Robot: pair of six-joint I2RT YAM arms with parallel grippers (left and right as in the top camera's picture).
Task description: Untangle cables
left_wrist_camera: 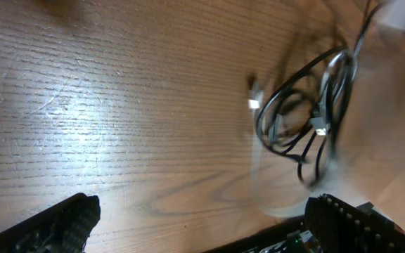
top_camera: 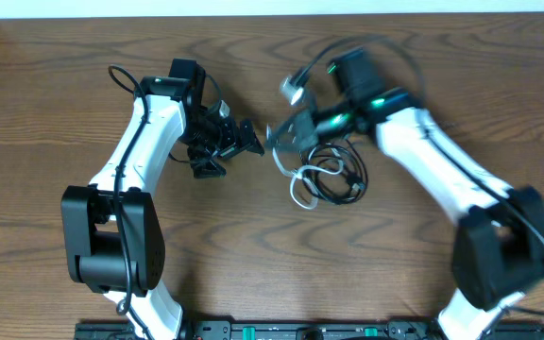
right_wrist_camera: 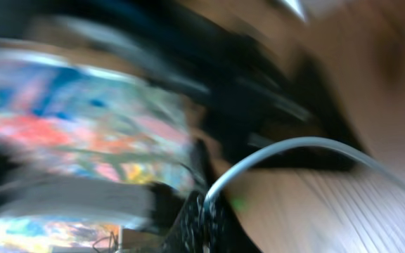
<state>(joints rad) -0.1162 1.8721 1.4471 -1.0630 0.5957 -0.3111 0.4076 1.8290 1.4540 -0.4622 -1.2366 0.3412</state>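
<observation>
The black left gripper [left_wrist_camera: 202,221] gaped wide and empty; the thin black and white cables [left_wrist_camera: 308,119] lay in one looped tangle. The blurred right gripper [top_camera: 286,137] was shut. Nothing looked separated yet.

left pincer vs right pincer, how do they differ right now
1. The left pincer is sharp in the overhead view; the right pincer is blurred.
2. The left pincer stands apart from the cables; the right pincer is at the bundle's upper-left edge.
3. The left pincer's fingers are spread wide; the right pincer is shut.
Shared: both are near the middle of the table.
</observation>
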